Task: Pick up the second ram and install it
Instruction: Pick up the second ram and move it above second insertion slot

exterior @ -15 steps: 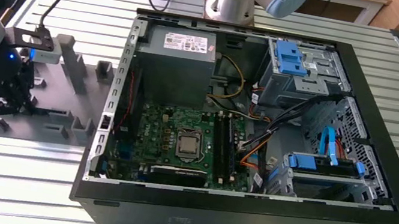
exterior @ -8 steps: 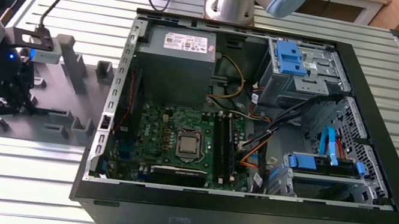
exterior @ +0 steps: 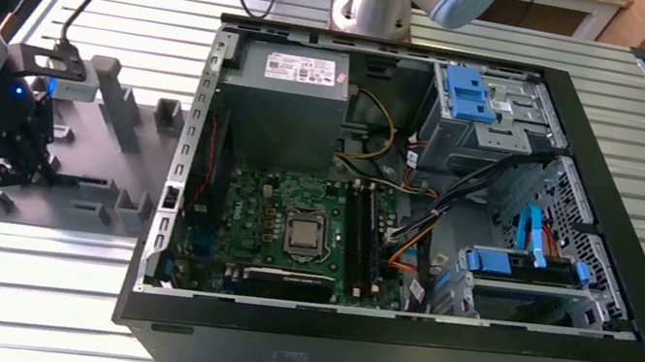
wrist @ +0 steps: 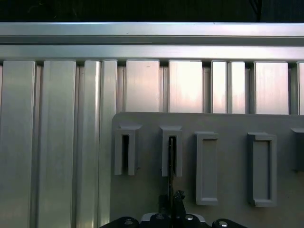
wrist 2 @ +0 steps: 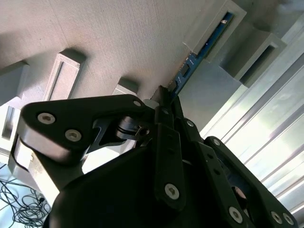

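Note:
The second ram (wrist 2: 200, 51) is a thin blue-green board with dark chips, standing on edge in a slot of the grey holder tray (wrist 2: 118, 38). In the first wrist view the second ram (wrist: 170, 159) appears edge-on in the second slot block of the tray (wrist: 228, 123). My gripper (wrist 2: 166, 97) reaches straight down onto the stick's near end, its fingers drawn together on it. In the exterior view the gripper (exterior: 2, 172) is low over the tray (exterior: 104, 154) at that view's left. The gripper (wrist: 173, 202) also appears in the first wrist view.
An open computer case (exterior: 398, 361) lies at the exterior view's right of the tray. Its green motherboard (exterior: 267, 201) has long black memory slots (exterior: 363, 237). Cables, a power supply (exterior: 295, 68) and blue drive clips (exterior: 469, 92) crowd the case. Everything rests on a ribbed metal table (wrist: 57, 142).

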